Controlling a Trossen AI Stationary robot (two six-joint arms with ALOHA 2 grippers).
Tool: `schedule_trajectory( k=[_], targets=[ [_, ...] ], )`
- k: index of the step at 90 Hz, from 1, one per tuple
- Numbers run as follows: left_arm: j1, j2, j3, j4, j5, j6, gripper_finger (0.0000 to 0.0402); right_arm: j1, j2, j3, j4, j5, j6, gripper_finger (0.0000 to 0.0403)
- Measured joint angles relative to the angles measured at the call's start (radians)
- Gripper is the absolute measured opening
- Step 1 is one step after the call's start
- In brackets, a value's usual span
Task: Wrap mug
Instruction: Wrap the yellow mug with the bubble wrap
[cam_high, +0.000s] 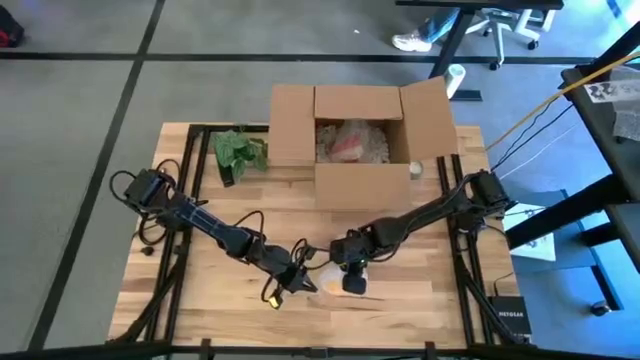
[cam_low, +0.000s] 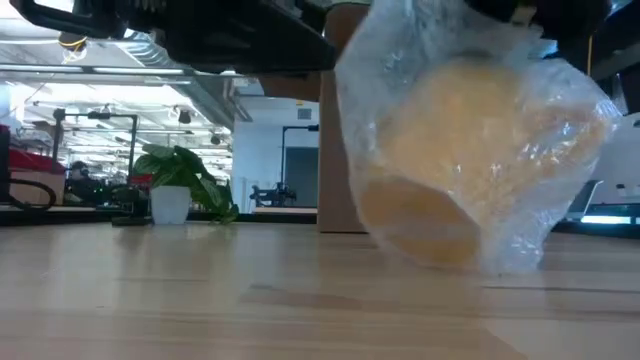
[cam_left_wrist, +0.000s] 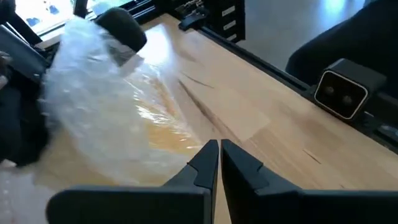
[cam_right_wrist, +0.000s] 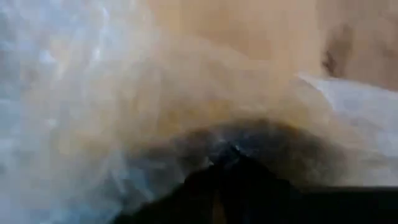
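Note:
A yellow mug (cam_low: 450, 150) sits tilted inside clear bubble wrap (cam_left_wrist: 93, 93) near the table's front middle (cam_high: 332, 275). My right gripper (cam_high: 352, 272) comes in from the right and is shut on the top of this bundle. My left gripper (cam_left_wrist: 219, 155) is shut with nothing between its fingers. It stands just left of the bundle (cam_high: 292, 283), its tips close to the wrap's edge; whether they touch it I cannot tell. Whether the bundle's underside rests on the table cannot be told from the low view. My right gripper holds the wrapped mug at the top of the bundle (cam_low: 470, 30), coming from above. One dark finger (cam_left_wrist: 124, 28) lies over the bubble wrap; the other is hidden behind the bundle. The mug sits tilted below the fingers, its mouth slanting down toward the table.
An open cardboard box (cam_high: 360, 140) with a wrapped thing inside stands at the back middle. A small green plant in a white pot (cam_low: 180, 190) stands at the back left (cam_high: 238, 152). Bare wood lies in front and to the left (cam_high: 190, 290).

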Motion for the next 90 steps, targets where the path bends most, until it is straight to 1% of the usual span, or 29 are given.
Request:
schedule_trajectory(
  k=[5, 8, 20, 32, 48, 57, 64, 74, 90],
  targets=[
    [-0.001, 0.001, 0.000, 0.000, 0.002, 0.000, 0.0000, 0.015, 0.005, 0.000, 0.078, -0.010, -0.015, 0.0000],
    [-0.001, 0.005, 0.000, 0.000, 0.002, -0.001, 0.0000, 0.021, 0.008, 0.002, 0.093, -0.010, -0.016, 0.0000],
    [0.000, 0.043, 0.000, 0.017, 0.015, -0.004, 0.0000, 0.023, 0.010, 0.046, 0.012, 0.029, -0.020, 0.0000],
    [0.015, 0.111, 0.000, 0.047, 0.037, -0.025, 0.0000, 0.020, 0.012, 0.088, -0.052, 0.064, -0.029, 0.0000],
    [0.061, 0.179, 0.003, 0.160, 0.049, -0.005, 0.0000, 0.019, 0.012, 0.125, -0.124, 0.098, -0.053, 0.0000],
    [0.099, 0.194, 0.003, 0.203, 0.049, 0.025, 0.0000, 0.018, 0.009, 0.130, -0.171, 0.121, -0.053, 0.0000],
    [0.131, 0.195, 0.003, 0.201, 0.039, 0.048, 0.0000, 0.011, 0.007, 0.132, -0.212, 0.135, -0.051, 0.0000],
    [0.168, 0.196, 0.002, 0.191, 0.019, 0.031, 0.0000, 0.004, 0.005, 0.133, -0.254, 0.148, -0.047, 0.0000],
    [0.167, 0.195, 0.004, 0.158, 0.006, 0.024, 0.0000, 0.006, 0.005, 0.133, -0.254, 0.135, -0.042, 0.0000]
  ],
)
